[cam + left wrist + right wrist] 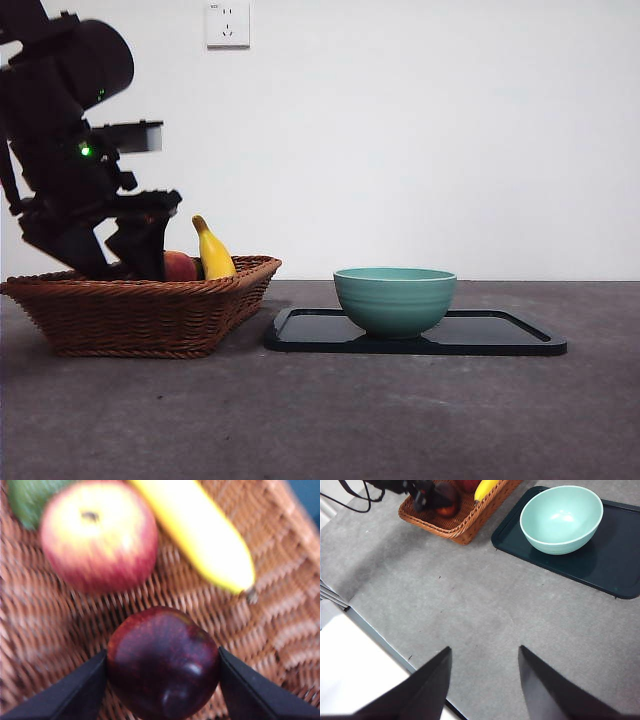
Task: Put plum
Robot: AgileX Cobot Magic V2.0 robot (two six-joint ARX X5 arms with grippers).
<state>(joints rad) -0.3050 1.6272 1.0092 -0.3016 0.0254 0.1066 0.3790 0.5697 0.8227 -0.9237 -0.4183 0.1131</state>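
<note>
Down in the brown woven wicker basket (140, 318): left gripper (162, 672), jaws pinching the glossy dark maroon plum (163, 662) from both sides, flush against its skin. Beyond the jaw tips, a blurred red-yellow apple (98, 532) and yellow banana (197, 527). Best released here in the basket, jaws opened, then the gripper lifted away empty, clear of the rim. Waiting over bare table, right gripper (484, 652), jaws spread, empty.

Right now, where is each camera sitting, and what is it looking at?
Front view: low at table height, looking across at the wicker basket, teal bowl and black tray; one dark arm reaches into the basket.
Left wrist view: just above the basket; left gripper fingers press the plum.
Right wrist view: high over the table; right gripper open.
Shared: basket, banana.
</note>
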